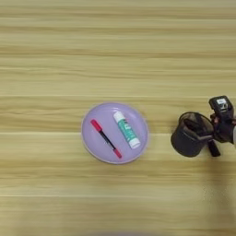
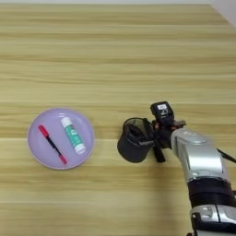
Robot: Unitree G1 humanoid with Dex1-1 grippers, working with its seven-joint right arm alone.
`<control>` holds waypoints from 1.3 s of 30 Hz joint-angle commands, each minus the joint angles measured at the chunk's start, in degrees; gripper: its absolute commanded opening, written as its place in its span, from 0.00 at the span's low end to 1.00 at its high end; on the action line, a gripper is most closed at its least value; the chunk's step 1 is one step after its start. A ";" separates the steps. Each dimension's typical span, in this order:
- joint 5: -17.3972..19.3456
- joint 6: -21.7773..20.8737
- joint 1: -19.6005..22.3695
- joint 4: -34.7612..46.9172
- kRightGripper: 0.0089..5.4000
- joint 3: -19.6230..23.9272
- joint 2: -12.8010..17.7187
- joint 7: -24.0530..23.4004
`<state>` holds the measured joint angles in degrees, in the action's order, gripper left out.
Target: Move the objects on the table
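Observation:
The black wire-mesh cup (image 2: pixel 131 148) stands right of the table's middle, tilted a little, its mouth turned toward the arm. My right gripper (image 2: pixel 150 141) is open astride the cup's right rim, with one black finger (image 2: pixel 138 132) inside the cup and the other (image 2: pixel 159 154) outside its wall. The silver forearm (image 2: pixel 199 159) comes in from the lower right. A short white tube with a green label (image 1: pixel 126 129) lies on a round purple plate (image 1: pixel 94 144), well left of the cup and apart from the gripper. All of this rests on the light wooden table (image 1: pixel 115 55).
A red and black pen (image 1: pixel 105 138) lies slanted on the purple plate, left of the tube. A strip of bare wood separates the plate from the cup.

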<state>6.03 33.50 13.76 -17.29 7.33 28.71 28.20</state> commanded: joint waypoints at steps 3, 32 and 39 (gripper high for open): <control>0.58 0.29 1.63 6.15 0.99 1.95 2.61 -0.44; 0.91 -4.40 -2.15 19.65 0.99 5.51 -1.40 -4.59; -0.05 -14.67 -3.38 23.27 0.99 2.30 -6.81 -5.85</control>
<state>6.33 22.98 7.88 2.65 10.00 21.54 23.31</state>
